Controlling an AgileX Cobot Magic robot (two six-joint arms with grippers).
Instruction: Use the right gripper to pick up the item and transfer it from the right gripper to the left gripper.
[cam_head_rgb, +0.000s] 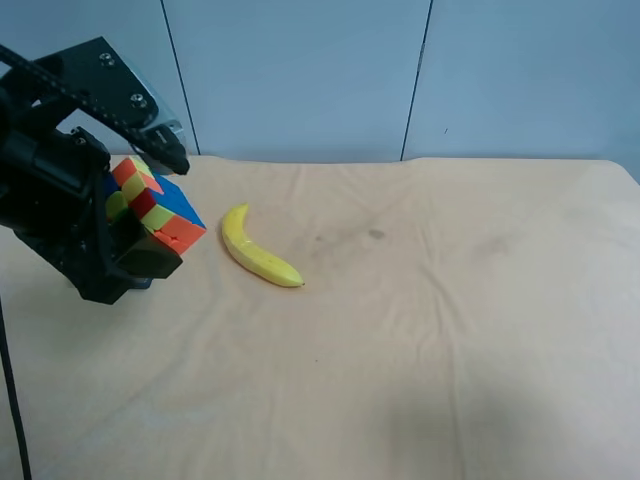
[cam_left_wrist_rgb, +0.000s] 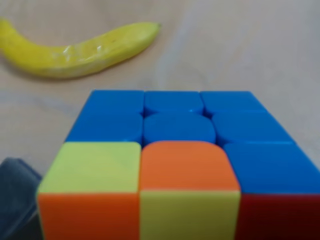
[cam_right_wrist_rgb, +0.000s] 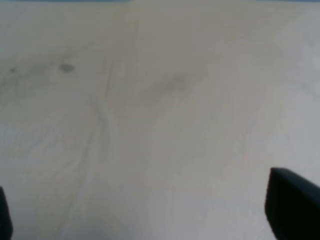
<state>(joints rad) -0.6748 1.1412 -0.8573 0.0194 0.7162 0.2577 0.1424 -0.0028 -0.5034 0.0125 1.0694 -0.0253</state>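
Observation:
The puzzle cube (cam_head_rgb: 160, 200), with blue, orange, yellow, green and red squares, is held above the table at the exterior high view's left. The bulky black left gripper (cam_head_rgb: 155, 210) is shut on it, one boxy finger above and one below. In the left wrist view the cube (cam_left_wrist_rgb: 175, 160) fills the frame's lower middle and right, blue face up. The right gripper (cam_right_wrist_rgb: 150, 212) is open and empty above bare cloth. Only its two dark fingertips (cam_right_wrist_rgb: 292, 207) show, far apart at the frame's lower corners. The right arm is out of the exterior high view.
A yellow banana (cam_head_rgb: 258, 250) lies on the beige cloth-covered table (cam_head_rgb: 420, 330) just right of the cube; it also shows in the left wrist view (cam_left_wrist_rgb: 80, 47). A dark grey shape (cam_left_wrist_rgb: 15, 195) sits beside the cube. A blue-grey wall stands behind the table.

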